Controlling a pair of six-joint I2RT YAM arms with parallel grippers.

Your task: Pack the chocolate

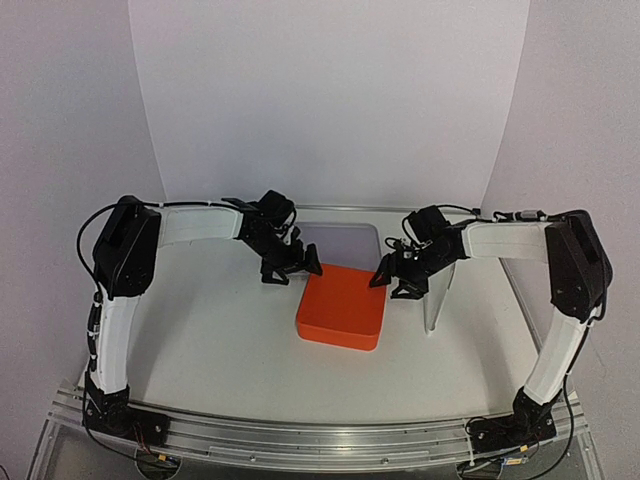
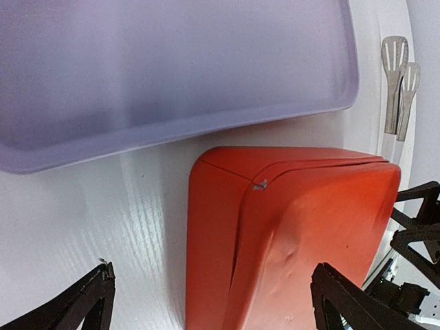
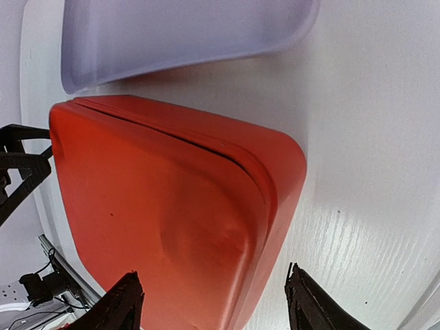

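Observation:
A closed orange box [image 1: 342, 307] with its lid on lies in the middle of the table. No chocolate shows in any view. My left gripper [image 1: 298, 270] is open at the box's far left corner, and in the left wrist view [image 2: 213, 278] its jaws straddle that corner of the box [image 2: 302, 227]. My right gripper [image 1: 393, 280] is open at the far right corner, and in the right wrist view [image 3: 213, 275] its jaws stand wide over the lid edge of the box [image 3: 165, 206]. Neither gripper holds anything.
A pale lavender tray [image 1: 340, 240] lies just behind the box and also shows in both wrist views [image 2: 172, 69] [image 3: 179, 34]. A pair of translucent tongs [image 2: 397, 82] [image 1: 437, 300] lies right of the box, near my right gripper.

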